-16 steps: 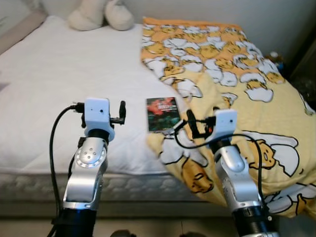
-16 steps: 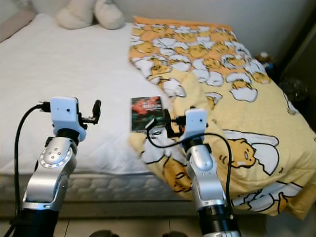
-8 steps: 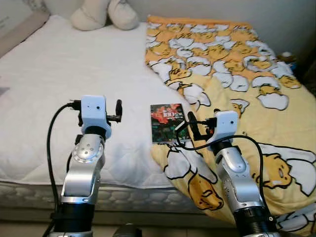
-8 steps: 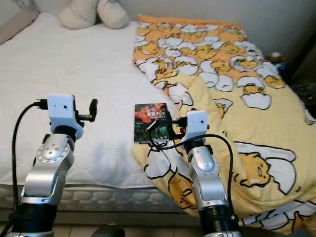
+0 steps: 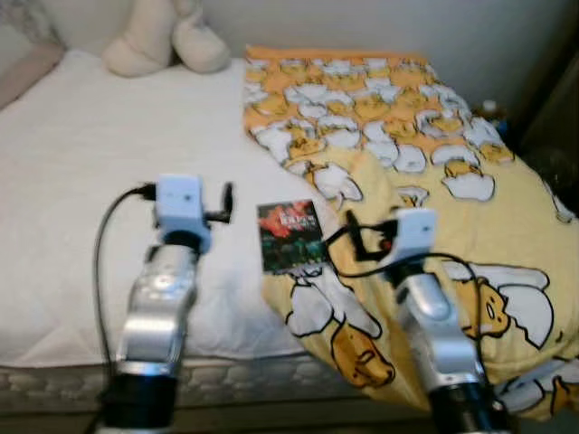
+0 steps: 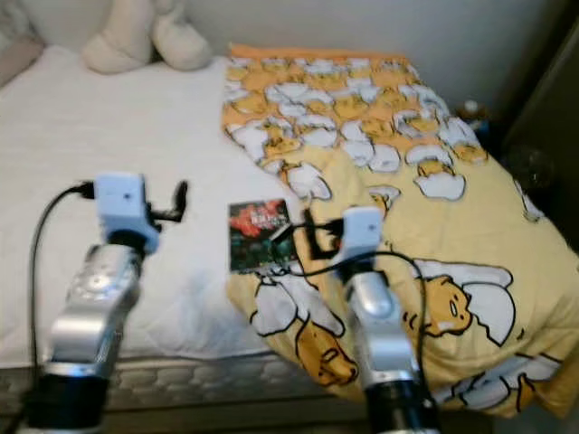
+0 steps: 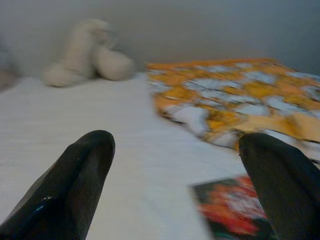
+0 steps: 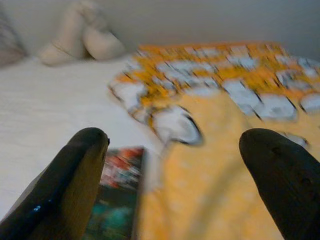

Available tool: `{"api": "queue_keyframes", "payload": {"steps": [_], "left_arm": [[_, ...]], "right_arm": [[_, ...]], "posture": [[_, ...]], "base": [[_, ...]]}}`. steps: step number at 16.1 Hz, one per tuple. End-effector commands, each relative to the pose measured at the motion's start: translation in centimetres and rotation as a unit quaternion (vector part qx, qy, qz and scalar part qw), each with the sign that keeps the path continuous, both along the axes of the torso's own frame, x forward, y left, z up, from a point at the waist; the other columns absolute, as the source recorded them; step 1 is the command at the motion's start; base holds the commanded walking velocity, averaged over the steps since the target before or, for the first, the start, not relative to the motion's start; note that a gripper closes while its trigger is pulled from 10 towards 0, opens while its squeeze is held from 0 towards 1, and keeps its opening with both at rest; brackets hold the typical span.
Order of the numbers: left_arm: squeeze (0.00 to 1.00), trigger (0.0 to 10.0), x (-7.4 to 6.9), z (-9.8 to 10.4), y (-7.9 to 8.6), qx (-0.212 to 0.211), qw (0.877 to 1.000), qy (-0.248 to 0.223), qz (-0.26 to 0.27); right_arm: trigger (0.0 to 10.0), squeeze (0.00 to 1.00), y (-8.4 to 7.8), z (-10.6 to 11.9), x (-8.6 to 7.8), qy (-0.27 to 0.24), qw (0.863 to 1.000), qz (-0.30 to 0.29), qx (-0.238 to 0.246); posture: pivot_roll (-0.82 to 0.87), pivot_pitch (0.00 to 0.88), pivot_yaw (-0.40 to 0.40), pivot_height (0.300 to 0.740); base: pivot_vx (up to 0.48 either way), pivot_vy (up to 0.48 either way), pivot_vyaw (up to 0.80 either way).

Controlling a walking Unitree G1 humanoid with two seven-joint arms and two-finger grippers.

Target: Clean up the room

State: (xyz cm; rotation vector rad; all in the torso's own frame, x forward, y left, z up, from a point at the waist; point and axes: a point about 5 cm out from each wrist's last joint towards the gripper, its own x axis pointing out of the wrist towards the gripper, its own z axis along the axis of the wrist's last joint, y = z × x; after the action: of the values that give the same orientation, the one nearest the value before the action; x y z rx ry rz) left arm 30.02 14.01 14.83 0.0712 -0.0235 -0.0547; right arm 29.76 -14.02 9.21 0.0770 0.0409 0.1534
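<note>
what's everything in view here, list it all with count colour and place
bed: 1, white, spans the left and centre
blanket: 1, yellow with white and orange cartoon print, over the bed's right side
book: 1, dark cover with red, flat at the blanket's left edge
plush toy: 1, cream, at the head of the bed
left end effector: 1, black fingers, open, raised above the bed
right end effector: 1, black fingers, open, near the book

A white-sheeted bed (image 5: pixel 81 172) stands against a pale wall (image 5: pixel 362 23), with possibly dark furniture (image 6: pixel 543 136) beside it.
</note>
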Motion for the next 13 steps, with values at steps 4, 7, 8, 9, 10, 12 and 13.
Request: {"api": "queue_keyframes", "payload": {"steps": [4,7,8,9,10,12,13], "left_arm": [[0.00,10.0,-1.1,1.3,0.5,0.020,0.999,-0.013,-0.030],[0.00,10.0,-3.1,1.8,0.4,0.020,0.997,-0.009,-0.073],[0.00,10.0,-3.4,1.9,0.4,0.023,0.997,-0.008,-0.078],[0.00,10.0,-4.1,2.1,0.7,0.025,0.996,-0.005,-0.081],[0.00,10.0,-4.5,2.1,1.1,0.029,0.997,0.002,-0.077],[0.00,10.0,-5.3,2.2,1.5,0.036,0.996,0.011,-0.076],[0.00,10.0,-5.8,2.4,1.6,0.037,0.996,0.015,-0.076]], "right_arm": [[10.0,0.00,0.2,-0.2,2.4,0.030,0.999,0.001,0.016],[10.0,0.00,0.9,-1.0,4.0,0.076,0.996,0.018,0.034],[10.0,0.00,1.0,-1.1,4.2,0.081,0.996,0.019,0.035],[10.0,0.00,1.5,-1.4,4.6,0.089,0.995,0.027,0.033],[10.0,0.00,1.9,-1.6,4.8,0.096,0.995,0.029,0.030],[10.0,0.00,2.5,-1.8,5.1,0.099,0.994,0.036,0.019],[10.0,0.00,2.9,-2.0,5.3,0.108,0.993,0.038,0.016]], "posture": [[0.11,0.081,0.017,0.710],[0.18,0.139,0.021,0.710],[0.20,0.150,0.022,0.710],[0.22,0.165,0.024,0.710],[0.24,0.178,0.029,0.710],[0.27,0.202,0.034,0.710],[0.29,0.221,0.039,0.710]], "base": [[0.000,0.000,0.00],[0.000,0.000,0.00],[0.000,0.000,0.00],[0.000,0.000,0.00],[0.000,0.000,0.00],[0.000,0.000,0.00],[0.000,0.000,0.00]]}}
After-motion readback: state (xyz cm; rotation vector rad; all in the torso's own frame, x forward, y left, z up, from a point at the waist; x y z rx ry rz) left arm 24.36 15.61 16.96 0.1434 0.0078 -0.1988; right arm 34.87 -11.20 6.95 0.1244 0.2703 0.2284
